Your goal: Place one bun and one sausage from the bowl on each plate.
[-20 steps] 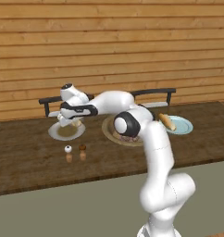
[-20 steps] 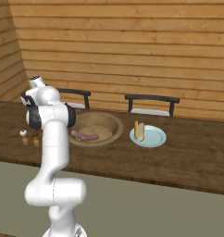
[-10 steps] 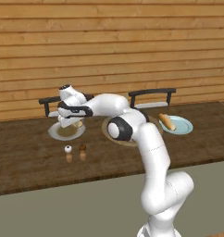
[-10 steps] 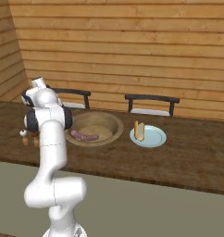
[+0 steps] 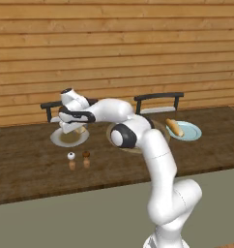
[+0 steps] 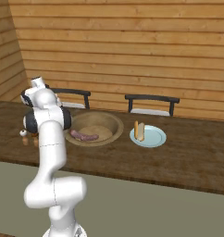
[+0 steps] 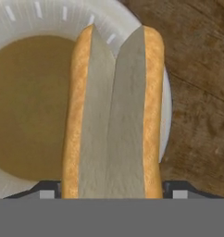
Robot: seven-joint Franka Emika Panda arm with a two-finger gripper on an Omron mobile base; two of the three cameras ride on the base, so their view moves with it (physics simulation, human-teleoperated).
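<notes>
Tool hangs low over the left plate, its two dark fingertips straddling a bun with the jaws spread to the bun's width; whether they press it or stand just clear I cannot tell. Counted: two buns, one at the tool and a second bun on the blue plate; two sausages, lying in the bowl; two plates; two small shakers on the desk in front of the left plate; two dark chairs behind the desk against the plank wall. In the left base view the arm's elbow covers most of the bowl. Seen from the hand, the split bun runs lengthwise away from the tool, cut side up, across the plate's pale rim and tan centre.
</notes>
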